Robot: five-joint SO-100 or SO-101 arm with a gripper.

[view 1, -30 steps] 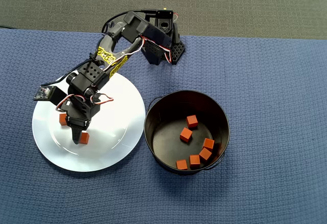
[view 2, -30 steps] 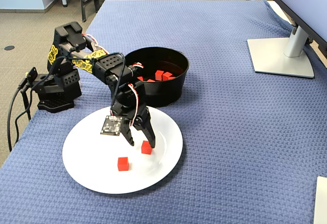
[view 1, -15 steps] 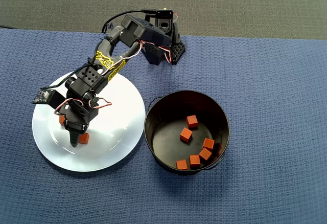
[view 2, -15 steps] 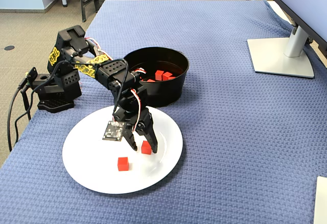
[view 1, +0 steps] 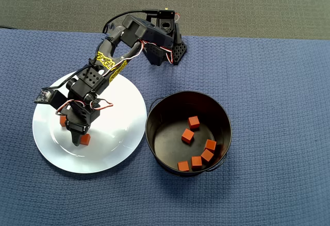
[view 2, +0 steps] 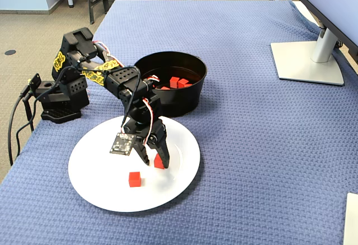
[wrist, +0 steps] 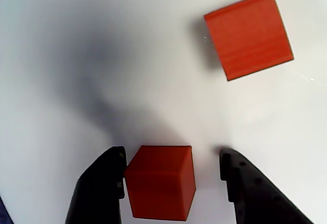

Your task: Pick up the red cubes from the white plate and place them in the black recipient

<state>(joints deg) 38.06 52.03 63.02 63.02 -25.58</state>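
Note:
Two red cubes lie on the white plate [view 1: 111, 133] [view 2: 100, 183] [wrist: 153, 55]. One cube [wrist: 161, 180] [view 1: 85, 139] [view 2: 160, 162] sits between the jaws of my gripper [wrist: 172, 157] [view 1: 81, 140] [view 2: 154, 159], which is lowered onto the plate. The left finger [wrist: 102, 183] touches this cube, while the right finger [wrist: 250, 193] stands a small gap away, so the gripper is open around it. The other cube [wrist: 249, 35] [view 1: 63, 120] [view 2: 134, 179] lies free nearby. The black recipient [view 1: 154, 133] [view 2: 179, 102] stands next to the plate and holds several red cubes [view 1: 187, 135].
The arm's base [view 1: 167, 48] [view 2: 59, 97] is mounted at the edge of the blue cloth [view 1: 268, 81]. A monitor stand [view 2: 307, 60] sits at the far right in the fixed view.
The gripper has dropped lower onto the plate and its jaws have narrowed around the cube. Both cubes on the plate lie where they were.

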